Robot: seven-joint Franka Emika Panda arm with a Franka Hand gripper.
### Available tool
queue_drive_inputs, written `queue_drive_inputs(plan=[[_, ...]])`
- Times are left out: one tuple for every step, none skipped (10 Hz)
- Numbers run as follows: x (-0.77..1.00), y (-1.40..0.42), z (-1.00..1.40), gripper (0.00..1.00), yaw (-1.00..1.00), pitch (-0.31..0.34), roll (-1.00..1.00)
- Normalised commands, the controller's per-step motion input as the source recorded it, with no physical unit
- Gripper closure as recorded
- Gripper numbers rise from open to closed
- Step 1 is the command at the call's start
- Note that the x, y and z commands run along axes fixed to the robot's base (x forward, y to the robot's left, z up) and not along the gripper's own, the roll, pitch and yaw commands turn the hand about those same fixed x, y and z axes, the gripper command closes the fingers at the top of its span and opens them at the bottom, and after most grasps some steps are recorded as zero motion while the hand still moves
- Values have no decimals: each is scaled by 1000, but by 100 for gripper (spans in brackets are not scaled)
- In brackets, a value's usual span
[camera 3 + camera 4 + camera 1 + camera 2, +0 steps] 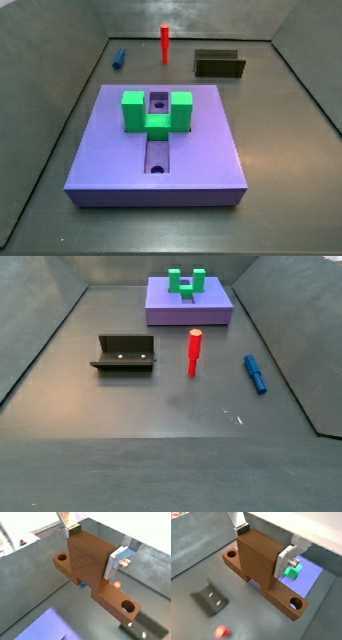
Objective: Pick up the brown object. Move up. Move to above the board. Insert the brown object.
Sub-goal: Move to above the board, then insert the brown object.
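My gripper is shut on the brown object, gripping its upright middle block between the silver fingers. Its flat bar with a round hole near each end hangs below, high above the floor. Both wrist views show it, the gripper around the brown object. The purple-blue board with its green U-shaped block lies below, partly behind the object. Both side views show the board and green block, but neither the gripper nor the brown object.
The dark fixture stands on the floor. A thin red stick stands upright near it. A small blue piece lies near a wall. Grey walls enclose the floor.
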Motion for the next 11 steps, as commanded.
queue_drive_inputs(plan=[[226, -1400, 160, 100, 7, 105, -8], [246, -1400, 165, 100, 8, 130, 5], [288, -1400, 177, 100, 8, 159, 13], [325, -1400, 188, 100, 7, 169, 15], [173, -503, 79, 100, 6, 177, 38], [133, -260, 48, 100, 6, 168, 42], [6, 0, -17, 100, -14, 0, 0], [0, 14, -269, 100, -300, -127, -56], [-11, 0, -389, 100, -503, -307, -159], [-6, 0, -334, 100, -691, -274, -166], [0, 0, -303, 100, -757, -267, -169]])
